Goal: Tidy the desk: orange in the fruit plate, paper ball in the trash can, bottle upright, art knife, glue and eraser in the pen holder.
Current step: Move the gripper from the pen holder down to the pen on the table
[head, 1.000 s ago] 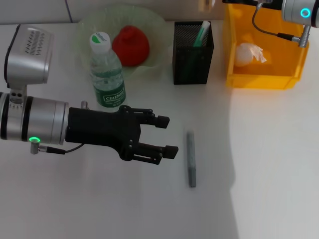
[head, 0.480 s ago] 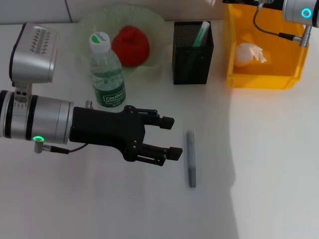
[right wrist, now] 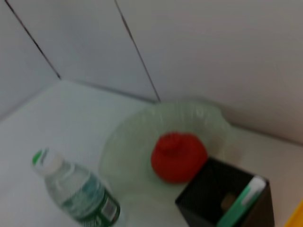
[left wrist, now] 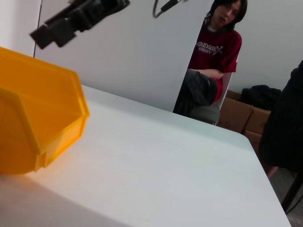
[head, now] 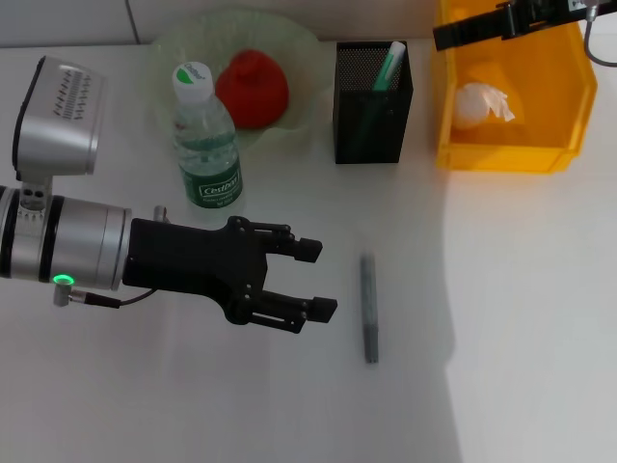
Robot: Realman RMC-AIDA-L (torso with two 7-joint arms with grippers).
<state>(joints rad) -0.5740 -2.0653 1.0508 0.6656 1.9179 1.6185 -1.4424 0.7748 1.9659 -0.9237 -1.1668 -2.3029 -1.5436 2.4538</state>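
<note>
Beside art knife [head: 369, 307], left gripper [head: 318, 280]

i'm looking down at a white table [head: 501, 318]. taking the black mesh pen holder [head: 372, 101] as my landmark: it stands upright near the far edge. just to its left sits a pale green plate [head: 299, 68], and in front of that plate, further left of the holder, a water bottle [head: 204, 140] stands upright with its white cap on. to the holder's right, close beside it, sits a yellow bin [head: 511, 106]. nearer to me than the holder, well apart from it, a thin grey knife [head: 369, 307] lies flat on the bare tabletop, its length running roughly toward and away from the holder.
</note>
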